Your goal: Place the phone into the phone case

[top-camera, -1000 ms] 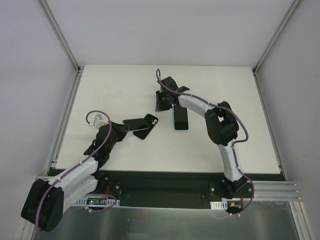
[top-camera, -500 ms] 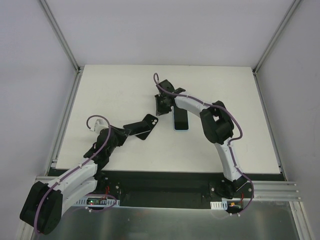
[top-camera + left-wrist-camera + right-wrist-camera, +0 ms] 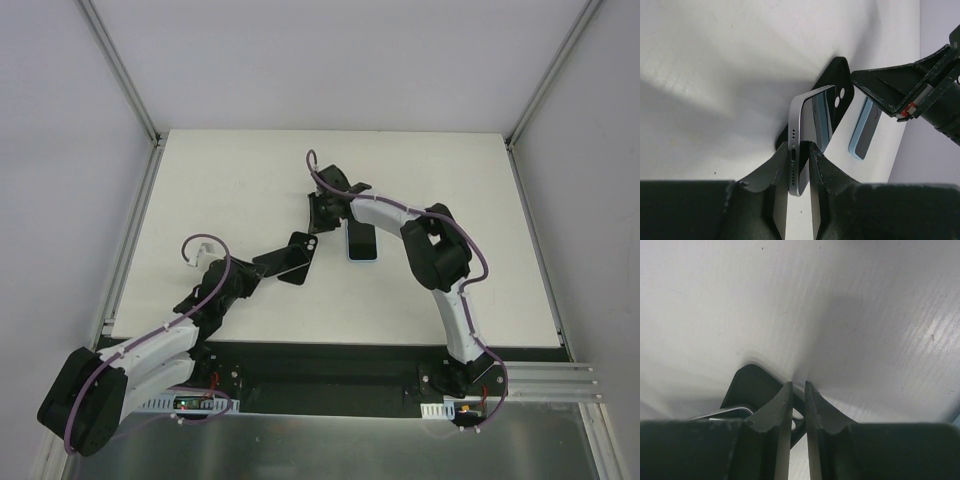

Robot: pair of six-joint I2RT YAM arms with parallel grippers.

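A black phone case (image 3: 300,252) lies on the white table (image 3: 200,190), camera holes at its far end. My left gripper (image 3: 256,268) is shut on the phone (image 3: 272,260), a silver-edged phone with a dark screen. In the left wrist view the phone (image 3: 809,125) stands on edge between my fingers (image 3: 822,162), its far end over the case (image 3: 841,82). My right gripper (image 3: 319,217) is shut, with only a thin gap. Its tips (image 3: 798,385) sit at the case's camera-hole corner (image 3: 747,385). The phone's edge (image 3: 722,413) shows lower left there.
A second phone in a light blue case (image 3: 361,243) lies just right of the black case, close under the right arm; it also shows in the left wrist view (image 3: 864,134). Metal rails (image 3: 128,235) edge the table on the left and right.
My left gripper has carried the phone to the right and tilted it up over the black case. My right gripper has moved down and left onto the case's far corner.
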